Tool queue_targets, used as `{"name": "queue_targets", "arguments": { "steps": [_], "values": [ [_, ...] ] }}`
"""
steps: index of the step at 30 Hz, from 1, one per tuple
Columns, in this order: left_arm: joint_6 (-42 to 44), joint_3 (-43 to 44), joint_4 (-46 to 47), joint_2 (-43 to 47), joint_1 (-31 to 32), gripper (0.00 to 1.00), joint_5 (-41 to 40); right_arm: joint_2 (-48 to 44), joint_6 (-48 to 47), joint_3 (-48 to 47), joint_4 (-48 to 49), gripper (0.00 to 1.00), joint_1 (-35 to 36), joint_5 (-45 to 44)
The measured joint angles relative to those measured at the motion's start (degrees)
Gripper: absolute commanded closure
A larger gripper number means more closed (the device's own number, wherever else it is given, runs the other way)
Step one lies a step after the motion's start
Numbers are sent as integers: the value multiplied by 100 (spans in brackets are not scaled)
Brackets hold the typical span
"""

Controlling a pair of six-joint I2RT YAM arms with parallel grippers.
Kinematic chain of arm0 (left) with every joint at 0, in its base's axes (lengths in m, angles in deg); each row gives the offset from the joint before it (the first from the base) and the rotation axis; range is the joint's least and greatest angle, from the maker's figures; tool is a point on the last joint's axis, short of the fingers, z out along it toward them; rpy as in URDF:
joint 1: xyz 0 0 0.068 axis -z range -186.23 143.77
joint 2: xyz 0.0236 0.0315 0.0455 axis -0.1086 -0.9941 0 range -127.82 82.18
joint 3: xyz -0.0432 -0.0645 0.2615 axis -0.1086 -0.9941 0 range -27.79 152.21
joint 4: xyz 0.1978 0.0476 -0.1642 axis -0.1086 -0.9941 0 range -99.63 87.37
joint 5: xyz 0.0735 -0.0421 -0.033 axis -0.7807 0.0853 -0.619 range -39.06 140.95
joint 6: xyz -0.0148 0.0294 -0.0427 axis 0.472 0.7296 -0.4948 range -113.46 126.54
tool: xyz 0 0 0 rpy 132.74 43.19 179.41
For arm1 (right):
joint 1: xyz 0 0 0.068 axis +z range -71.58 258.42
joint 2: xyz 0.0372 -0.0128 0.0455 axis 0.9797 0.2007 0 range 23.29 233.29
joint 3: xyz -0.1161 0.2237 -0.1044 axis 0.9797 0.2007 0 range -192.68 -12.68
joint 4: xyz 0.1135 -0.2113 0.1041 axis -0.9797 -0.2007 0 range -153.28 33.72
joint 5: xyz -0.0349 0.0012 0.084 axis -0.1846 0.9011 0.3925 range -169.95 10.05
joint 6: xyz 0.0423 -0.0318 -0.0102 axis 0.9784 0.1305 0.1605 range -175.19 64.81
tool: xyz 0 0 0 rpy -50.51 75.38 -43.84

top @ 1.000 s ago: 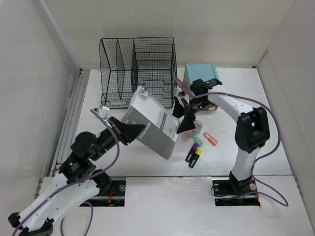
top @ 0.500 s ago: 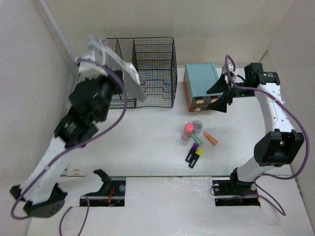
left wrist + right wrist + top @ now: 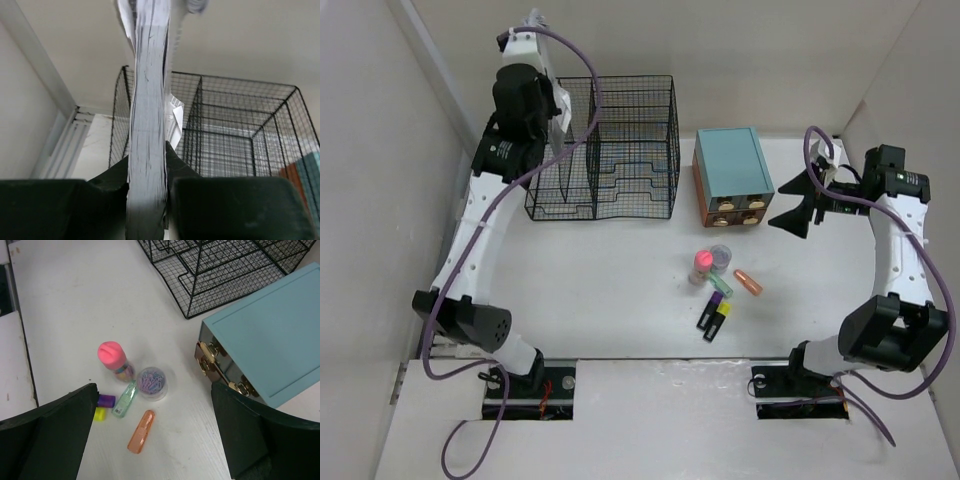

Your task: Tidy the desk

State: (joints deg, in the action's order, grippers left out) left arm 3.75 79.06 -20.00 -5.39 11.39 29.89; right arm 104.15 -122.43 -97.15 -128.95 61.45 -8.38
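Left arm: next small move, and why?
Probably lower the booklet straight down into a left slot of the wire rack. The left gripper is shut on it, holding it upright, edge-on, over the rack's left dividers.

Black wire-mesh rack (image 3: 620, 150) stands at the rear, teal drawer box (image 3: 730, 165) just right of it. A paper bundle (image 3: 147, 125) stands edge-on above the rack. Nearer: pink-capped bottle (image 3: 701, 264) just beside a clear tub of paper clips (image 3: 721, 255), orange cap (image 3: 748, 283), two highlighters (image 3: 717, 320)

White desk (image 3: 620, 290), teal box (image 3: 732, 165), black rack (image 3: 632, 150)
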Motion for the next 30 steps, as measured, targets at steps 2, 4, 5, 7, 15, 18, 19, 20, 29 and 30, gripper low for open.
{"name": "queue_targets", "arguments": {
  "steps": [2,4,5,7,15,18,19,20,29,30],
  "values": [
    [44,249,-7,-170,-164,100,57,33,0,11,33,0,-22,0],
    [76,476,4,-310,-286,100,120,76,0,66,70,0,-33,-2],
    [87,549,35,-356,-321,100,155,96,0,92,72,0,-39,-2],
    [98,645,118,-461,-363,100,245,125,0,109,76,0,-55,-7],
    [81,667,260,-1174,-350,100,743,131,0,166,111,0,-59,-7],
    [81,667,256,-1541,-345,100,903,136,0,181,111,0,-59,-13],
    [81,667,254,-1635,-345,100,935,136,0,181,111,0,-59,-15],
    [81,667,254,-1731,-345,100,975,136,0,181,111,0,-59,-15],
    [87,492,439,-2114,-365,100,1163,138,-4,208,111,0,-59,-22],
    [96,393,568,-2111,-365,100,1156,138,-7,208,111,0,-59,-22]
  ]
}}
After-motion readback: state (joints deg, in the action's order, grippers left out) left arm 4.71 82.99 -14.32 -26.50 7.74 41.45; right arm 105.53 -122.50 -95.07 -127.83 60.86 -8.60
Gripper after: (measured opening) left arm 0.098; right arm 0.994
